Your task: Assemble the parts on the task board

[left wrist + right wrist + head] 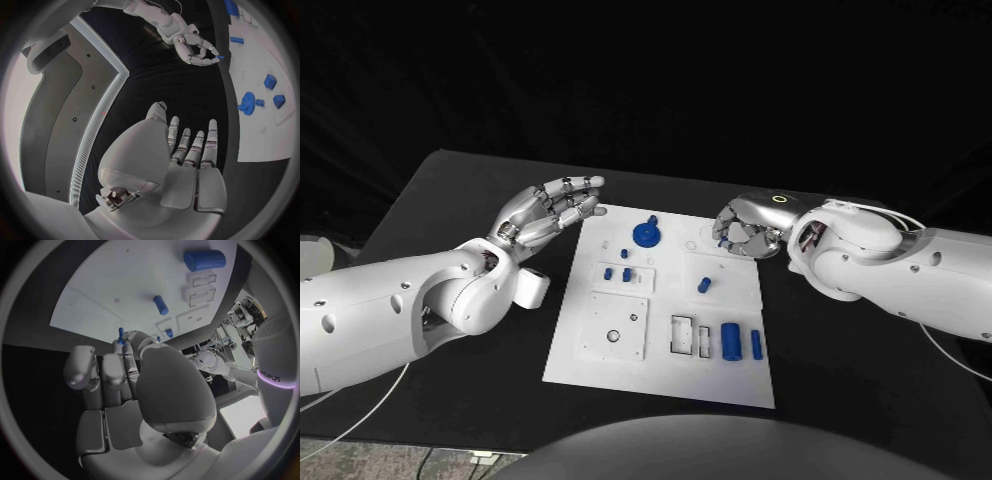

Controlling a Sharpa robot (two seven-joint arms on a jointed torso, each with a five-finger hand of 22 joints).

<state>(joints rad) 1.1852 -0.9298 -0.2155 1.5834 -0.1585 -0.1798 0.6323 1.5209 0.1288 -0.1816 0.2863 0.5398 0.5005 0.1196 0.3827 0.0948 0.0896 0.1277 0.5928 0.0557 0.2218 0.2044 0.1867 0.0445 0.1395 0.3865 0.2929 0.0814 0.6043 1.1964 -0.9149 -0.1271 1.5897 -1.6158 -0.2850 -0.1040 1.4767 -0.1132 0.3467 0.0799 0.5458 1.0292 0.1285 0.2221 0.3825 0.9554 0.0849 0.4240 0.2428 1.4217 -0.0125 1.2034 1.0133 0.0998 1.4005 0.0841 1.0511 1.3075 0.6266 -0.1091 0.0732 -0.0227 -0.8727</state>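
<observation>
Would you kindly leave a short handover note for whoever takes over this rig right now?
Left hand: open, holding nothing, by the far left corner of the task board.
Right hand: pinches a small blue pin above the board's far right side.
On the board: gear, small cylinder, large cylinder, thin peg.
Done: pin picked up.
Left: seat the pin, then the loose parts.

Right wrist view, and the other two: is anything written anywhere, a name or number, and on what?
"sharpa": small grey letters, upside down, on the white robot body, beside its glowing violet band.
Flat white plastic task board: a few tiny marks, too small to read.
Nothing else legible.
</observation>
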